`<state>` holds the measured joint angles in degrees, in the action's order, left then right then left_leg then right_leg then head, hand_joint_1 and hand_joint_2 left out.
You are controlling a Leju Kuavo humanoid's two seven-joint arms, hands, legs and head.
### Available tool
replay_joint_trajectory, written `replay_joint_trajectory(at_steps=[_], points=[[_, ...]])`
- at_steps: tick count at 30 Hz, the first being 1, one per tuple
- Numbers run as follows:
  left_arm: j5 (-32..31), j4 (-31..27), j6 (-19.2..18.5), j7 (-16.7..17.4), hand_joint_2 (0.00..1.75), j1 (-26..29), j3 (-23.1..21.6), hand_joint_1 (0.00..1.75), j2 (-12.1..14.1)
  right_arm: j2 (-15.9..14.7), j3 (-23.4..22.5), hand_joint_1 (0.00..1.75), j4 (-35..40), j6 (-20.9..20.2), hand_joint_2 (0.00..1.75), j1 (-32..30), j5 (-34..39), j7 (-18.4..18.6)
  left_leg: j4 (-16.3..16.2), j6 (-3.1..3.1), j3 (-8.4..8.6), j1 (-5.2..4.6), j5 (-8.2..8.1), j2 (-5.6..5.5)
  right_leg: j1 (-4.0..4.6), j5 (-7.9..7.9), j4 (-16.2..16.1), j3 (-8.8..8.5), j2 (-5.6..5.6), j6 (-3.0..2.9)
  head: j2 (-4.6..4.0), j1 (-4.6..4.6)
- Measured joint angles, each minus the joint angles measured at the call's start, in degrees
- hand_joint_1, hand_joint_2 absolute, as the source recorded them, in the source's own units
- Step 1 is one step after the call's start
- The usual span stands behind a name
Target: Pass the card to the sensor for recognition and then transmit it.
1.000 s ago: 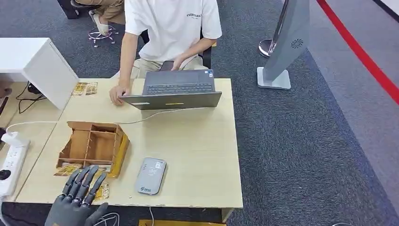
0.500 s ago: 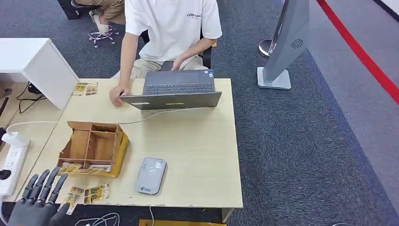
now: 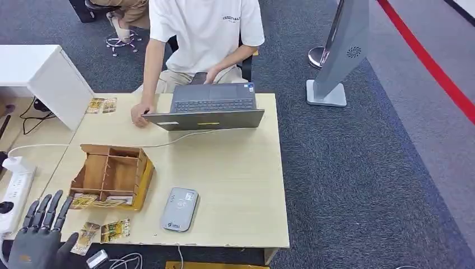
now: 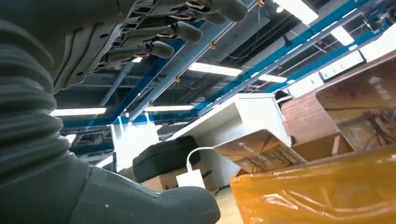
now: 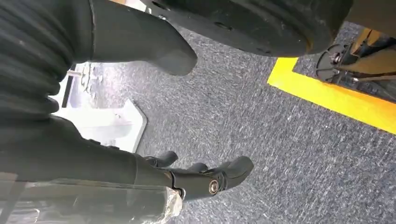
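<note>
Two loose patterned cards point(image 3: 85, 236) point(image 3: 115, 230) lie near the table's front left corner. More cards point(image 3: 95, 200) lean at the front of the wooden divider box point(image 3: 110, 172). The grey card sensor point(image 3: 179, 209) lies flat to the right of the box. My left hand point(image 3: 38, 231) hovers off the table's front left corner, just left of the cards, with fingers spread and nothing held. The left wrist view shows its fingers point(image 4: 180, 29) and thumb point(image 4: 154, 210) apart. My right hand point(image 5: 205, 179) hangs over grey carpet, holding nothing.
A person sits behind the table with one hand beside an open laptop point(image 3: 210, 110), whose cable runs across the table. Two more cards point(image 3: 101, 105) lie at the far left. A power strip point(image 3: 13, 193) and a white cabinet point(image 3: 40, 72) stand on the left.
My left hand has drawn back from over the cards at the box's front to the table's left corner, uncovering the two loose cards. The cards and sensor have not moved.
</note>
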<state>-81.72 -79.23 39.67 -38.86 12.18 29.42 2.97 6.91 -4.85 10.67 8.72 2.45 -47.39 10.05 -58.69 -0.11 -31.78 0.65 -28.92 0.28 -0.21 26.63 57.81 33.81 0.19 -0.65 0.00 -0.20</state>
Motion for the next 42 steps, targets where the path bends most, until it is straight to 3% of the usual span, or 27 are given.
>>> replay_joint_trajectory(at_steps=[20, 42], points=[[-0.5, 1.6, 0.0, 10.0, 1.75, -4.7, -12.7, 0.0, 2.6, -0.1, 0.1, 0.0, 0.0, -0.9, 1.75, 0.5, -1.7, 0.4, 0.0, 0.01, 0.01, 0.0, 0.02, -0.01, 0.0, 0.0, 0.0, 0.0, 0.02, 0.0, 0.0, -0.02], [1.5, 3.5, 0.0, 12.9, 1.75, -4.7, -17.2, 0.0, 4.8, -0.1, 0.1, 0.0, 0.0, -1.0, 1.75, 0.5, -1.8, 0.5, 0.0, 0.01, 0.01, 0.0, 0.02, -0.01, 0.0, 0.0, 0.0, 0.01, 0.02, 0.0, 0.0, -0.02]])
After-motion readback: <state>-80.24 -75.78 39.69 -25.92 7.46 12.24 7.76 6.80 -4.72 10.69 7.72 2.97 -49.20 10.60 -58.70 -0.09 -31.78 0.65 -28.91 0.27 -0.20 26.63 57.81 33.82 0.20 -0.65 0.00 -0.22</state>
